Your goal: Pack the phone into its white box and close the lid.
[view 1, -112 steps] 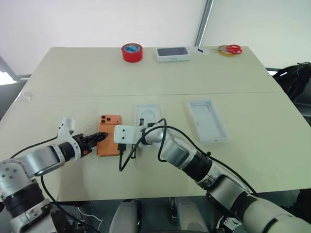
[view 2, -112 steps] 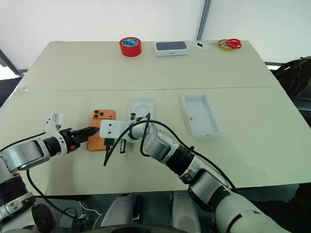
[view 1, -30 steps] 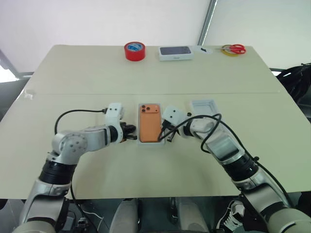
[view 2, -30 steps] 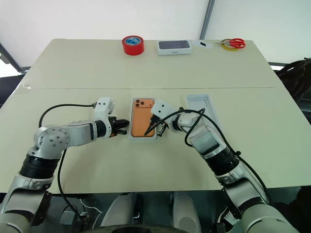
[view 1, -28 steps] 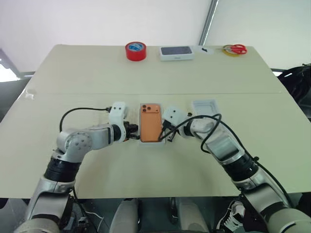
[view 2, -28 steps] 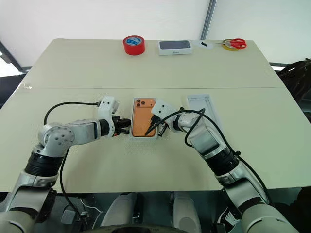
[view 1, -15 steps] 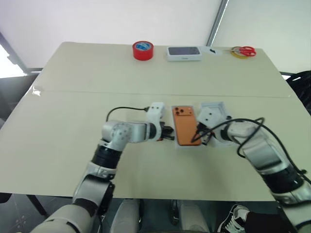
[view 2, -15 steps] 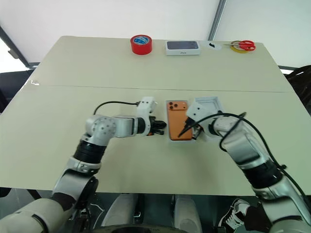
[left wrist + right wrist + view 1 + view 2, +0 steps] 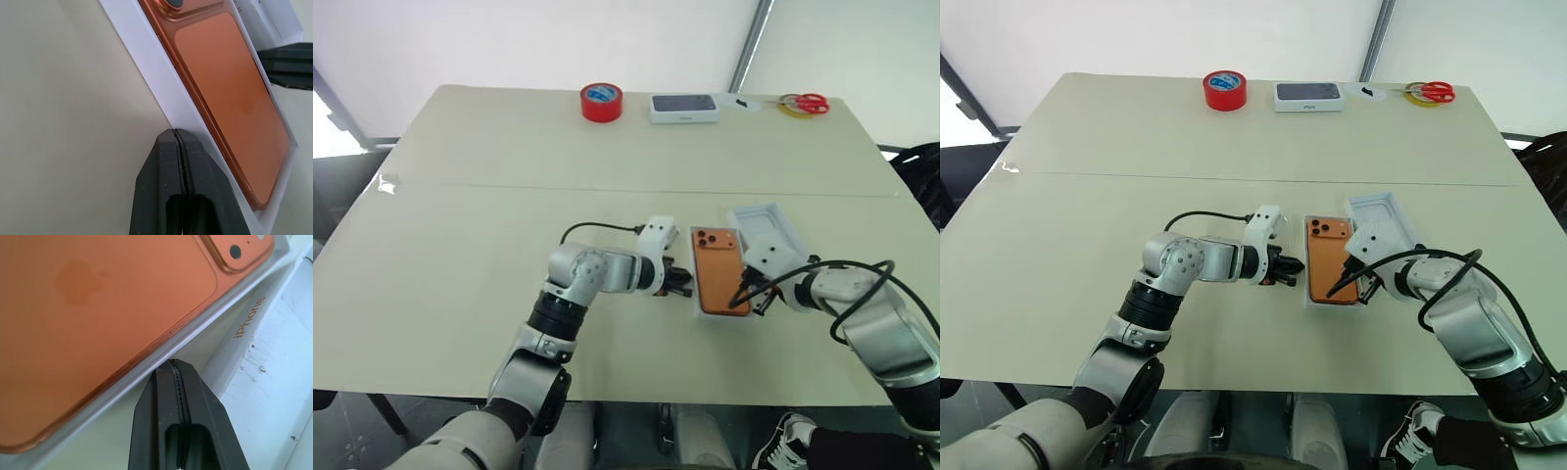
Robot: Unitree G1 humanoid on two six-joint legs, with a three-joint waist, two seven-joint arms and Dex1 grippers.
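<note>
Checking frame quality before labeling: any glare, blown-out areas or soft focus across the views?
Head views: backdrop behind the table blown out white, table evenly lit, soft shadows. Left wrist view: phone carries a broad soft sheen, left gripper fingertips sharp. Right wrist view: white box rim bright, lid lettering readable, right gripper sharp.

head stereo overhead, wrist views close

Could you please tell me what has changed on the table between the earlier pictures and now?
The phone, earlier lying bare on the table, now lies camera-side up on the white insert. Both grippers, left and right, jaws shut, have slid that insert toward the lid; it now nearly meets it. Nothing was gripped or released. The red tape, far box and scissors kept their places.
</note>
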